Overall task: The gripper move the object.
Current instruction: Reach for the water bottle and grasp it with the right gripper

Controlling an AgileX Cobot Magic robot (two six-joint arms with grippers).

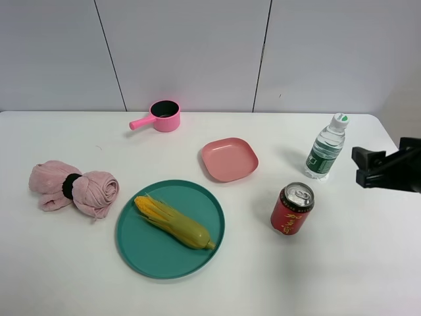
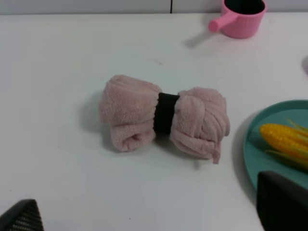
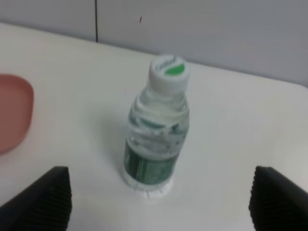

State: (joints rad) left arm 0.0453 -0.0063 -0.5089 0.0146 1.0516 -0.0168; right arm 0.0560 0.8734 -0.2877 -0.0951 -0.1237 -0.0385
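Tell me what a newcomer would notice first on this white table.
The yellow corn cob on the round teal plate at the front centre draws the eye first. To its right stands a red drink can, and behind that a small clear plastic water bottle with a green label, with the right gripper open beside it.

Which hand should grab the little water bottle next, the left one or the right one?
The right hand, probably. It is open, close to the water bottle and facing it. The left hand faces the pink towel, far on the other side.
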